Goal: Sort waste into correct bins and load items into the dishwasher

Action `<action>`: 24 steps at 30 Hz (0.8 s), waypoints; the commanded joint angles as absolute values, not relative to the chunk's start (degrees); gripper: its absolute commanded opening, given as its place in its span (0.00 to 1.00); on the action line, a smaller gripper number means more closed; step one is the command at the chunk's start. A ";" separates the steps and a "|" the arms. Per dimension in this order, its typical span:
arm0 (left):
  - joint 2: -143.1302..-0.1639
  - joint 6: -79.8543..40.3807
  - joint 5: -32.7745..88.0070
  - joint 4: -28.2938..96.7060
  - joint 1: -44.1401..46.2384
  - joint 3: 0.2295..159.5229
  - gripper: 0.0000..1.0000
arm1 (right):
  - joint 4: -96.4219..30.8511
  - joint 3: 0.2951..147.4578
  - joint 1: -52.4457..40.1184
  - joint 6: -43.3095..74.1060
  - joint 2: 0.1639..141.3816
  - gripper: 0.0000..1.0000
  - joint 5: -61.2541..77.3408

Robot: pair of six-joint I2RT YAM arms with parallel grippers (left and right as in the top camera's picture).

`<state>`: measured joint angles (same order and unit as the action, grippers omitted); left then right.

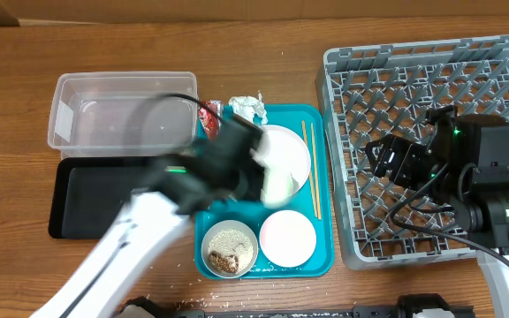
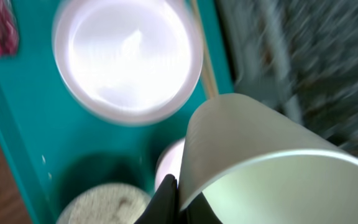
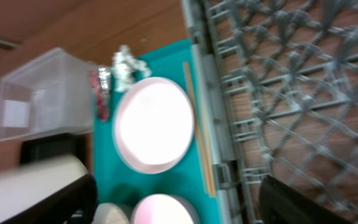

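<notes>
My left gripper [image 1: 256, 168] is shut on the rim of the small white cup [image 1: 277, 183] and holds it above the teal tray; in the left wrist view the jaws [image 2: 178, 198] pinch the cup's wall [image 2: 260, 155]. Under it lie the white plate [image 1: 288, 148], the pink bowl [image 1: 288, 238], the grey bowl [image 1: 230, 249] with rice and brown scraps, and the chopsticks [image 1: 311, 168]. The napkin [image 1: 248, 108] and red wrapper [image 1: 210, 119] sit at the tray's far left corner. My right gripper [image 1: 396, 161] hangs open and empty over the grey rack [image 1: 431, 88], and its own view [image 3: 185, 205] shows it open.
The clear tub [image 1: 122, 110] stands at the far left with the black tray [image 1: 82, 203] in front of it. The teal tray [image 1: 325, 256] lies against the rack's left wall. Loose rice grains lie on the table by the tray's near edge.
</notes>
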<state>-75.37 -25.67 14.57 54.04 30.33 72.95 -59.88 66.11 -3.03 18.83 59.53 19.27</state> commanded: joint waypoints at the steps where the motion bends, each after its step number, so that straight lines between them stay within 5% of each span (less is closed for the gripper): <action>1: -72.90 -20.56 44.95 48.31 20.58 73.95 0.04 | -57.41 67.90 -2.87 12.19 59.00 0.81 35.46; 7: -75.83 -16.21 73.45 42.74 14.76 73.95 0.04 | -46.48 67.90 -3.64 6.96 59.00 0.82 62.19; 17: -77.95 -14.81 84.58 38.30 14.68 73.95 0.04 | -35.00 67.90 -13.32 5.48 59.02 0.87 69.84; 24: -77.95 -14.79 85.19 37.63 14.70 73.95 0.04 | -32.12 67.90 -19.29 5.15 59.33 0.75 67.53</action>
<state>-77.71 -16.05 83.22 37.85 14.98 73.58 -33.58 66.28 -17.76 5.85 59.53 66.76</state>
